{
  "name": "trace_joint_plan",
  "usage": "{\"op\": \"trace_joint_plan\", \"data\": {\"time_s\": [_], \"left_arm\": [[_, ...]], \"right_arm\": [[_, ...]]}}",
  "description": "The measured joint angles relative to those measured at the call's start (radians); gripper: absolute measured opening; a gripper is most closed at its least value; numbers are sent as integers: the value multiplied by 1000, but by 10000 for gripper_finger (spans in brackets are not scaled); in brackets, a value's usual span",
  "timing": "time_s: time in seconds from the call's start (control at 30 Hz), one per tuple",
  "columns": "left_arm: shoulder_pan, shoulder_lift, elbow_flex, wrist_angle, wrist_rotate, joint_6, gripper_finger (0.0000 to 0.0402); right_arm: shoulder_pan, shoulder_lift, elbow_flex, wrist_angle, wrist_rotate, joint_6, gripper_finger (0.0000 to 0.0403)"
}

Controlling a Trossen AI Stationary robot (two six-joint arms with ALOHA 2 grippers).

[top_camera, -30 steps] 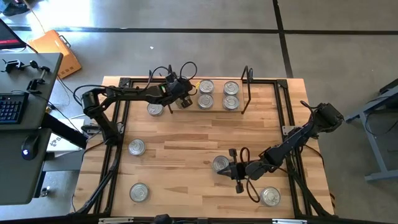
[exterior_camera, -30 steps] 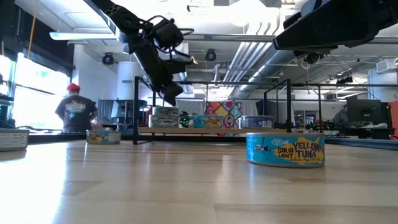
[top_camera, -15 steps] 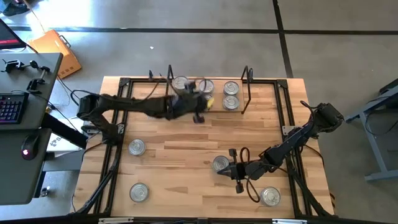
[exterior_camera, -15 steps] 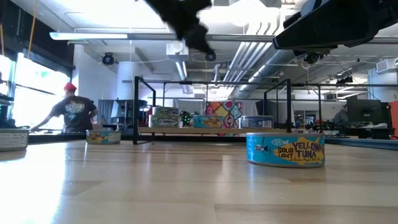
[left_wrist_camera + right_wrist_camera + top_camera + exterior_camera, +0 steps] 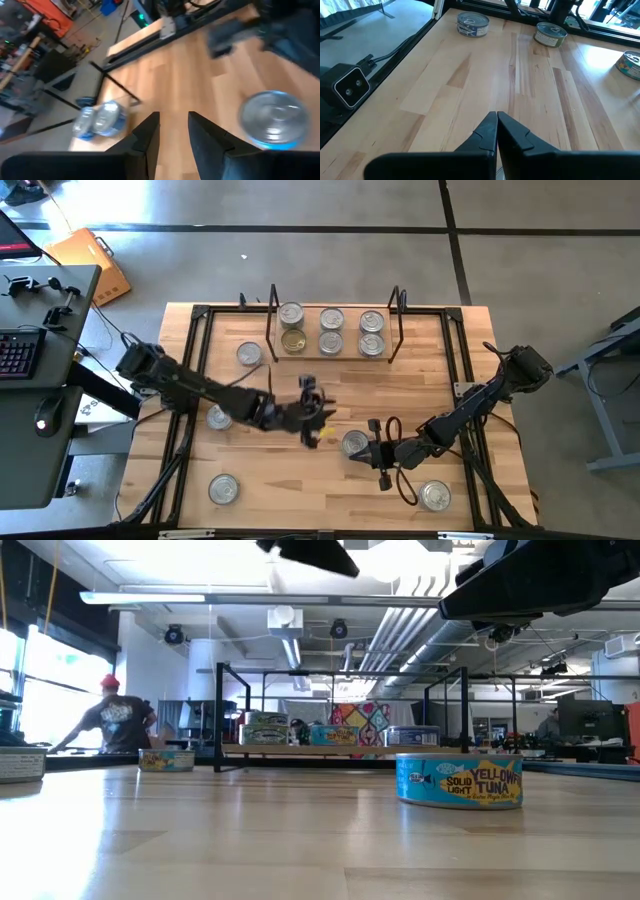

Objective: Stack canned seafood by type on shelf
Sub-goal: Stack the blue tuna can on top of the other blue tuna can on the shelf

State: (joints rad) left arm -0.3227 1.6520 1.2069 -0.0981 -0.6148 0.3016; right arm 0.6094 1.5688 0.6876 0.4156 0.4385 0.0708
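The shelf [image 5: 351, 331] stands at the table's far edge between two black wire uprights. Several tins rest on its board in three pairs. The left pair has a silver-lidded tin [image 5: 291, 313] behind a gold-lidded one [image 5: 293, 340]. Loose tins lie flat on the table, among them a blue-labelled tuna tin [image 5: 355, 443] [image 5: 460, 780]. My left gripper [image 5: 316, 414] [image 5: 174, 131] hovers open over mid-table, left of that tin, with nothing between its fingers. My right gripper [image 5: 352, 456] [image 5: 497, 120] is shut and empty above the tin.
Other tins sit at the far left [image 5: 249, 354], the left [image 5: 219, 417], the near left [image 5: 224, 488] and the near right [image 5: 435, 495]. A black frame runs along the table's edges. In the low view a person works behind the table, and bare wood lies in front of the shelf.
My left gripper has swung away from the shelf's left end toward the table's near edge and middle, climbing out of the low view's top. Its fingers stay apart and empty. The silver and gold tins it stood over now show on the shelf.
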Motion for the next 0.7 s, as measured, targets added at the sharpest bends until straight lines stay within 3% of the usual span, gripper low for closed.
{"op": "trace_joint_plan", "data": {"time_s": [0.23,0.47,0.7], "left_arm": [[-81,0,-197,253,-41,-121,71],[-106,14,-366,576,-5,-216,60],[-106,74,-409,679,48,-248,60]], "right_arm": [[0,0,0,0,0,0,0],[0,0,0,1,0,10,0],[0,0,0,5,-8,83,0]]}}
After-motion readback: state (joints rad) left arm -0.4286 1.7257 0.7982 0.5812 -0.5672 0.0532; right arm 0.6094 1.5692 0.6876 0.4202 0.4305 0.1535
